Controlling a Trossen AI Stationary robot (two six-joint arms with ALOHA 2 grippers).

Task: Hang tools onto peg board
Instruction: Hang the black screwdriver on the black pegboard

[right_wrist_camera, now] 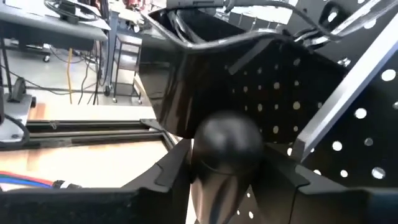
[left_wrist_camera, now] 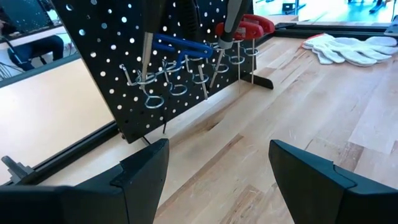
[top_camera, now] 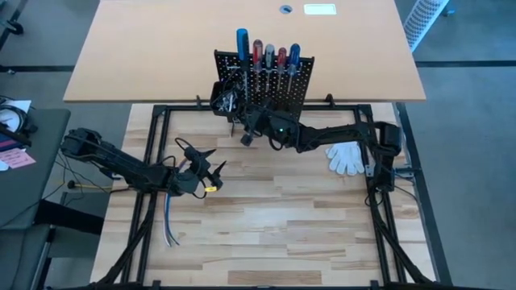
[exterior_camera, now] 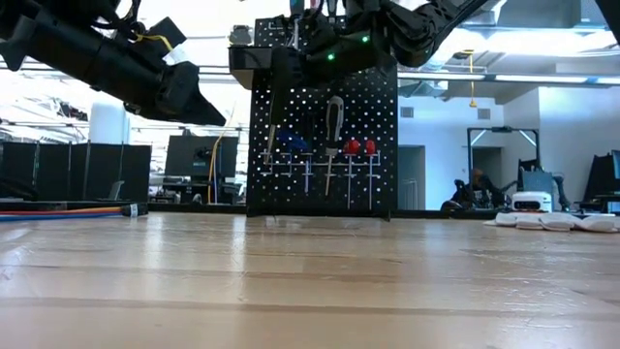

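The black peg board [top_camera: 266,84] stands upright at the table's far middle, with a black bin [top_camera: 224,95] at its left. Several screwdrivers [top_camera: 268,55] stand in its top rail. Red pliers [exterior_camera: 358,147], a blue-handled tool [exterior_camera: 291,143] and a black-handled screwdriver [exterior_camera: 334,121] hang on its front. My right gripper [top_camera: 246,134] is shut on another black-handled screwdriver [exterior_camera: 275,121], just before the board's left part. My left gripper [top_camera: 207,167] is open and empty over the table, nearer and to the left; its own view [left_wrist_camera: 217,180] faces the board. My right gripper pinches the screwdriver's black handle [right_wrist_camera: 227,149] between its two fingers, just below the rounded butt end. The screwdriver hangs about upright, clear of the table. Its shaft [exterior_camera: 272,136] points down in front of the board's hooks [left_wrist_camera: 146,81].
A white glove [top_camera: 347,157] lies on the table to the right of the board. Loose cables [top_camera: 169,225] lie at the near left. Bare wood stretches in front of the board. A second tabletop [top_camera: 145,48] lies behind the board.
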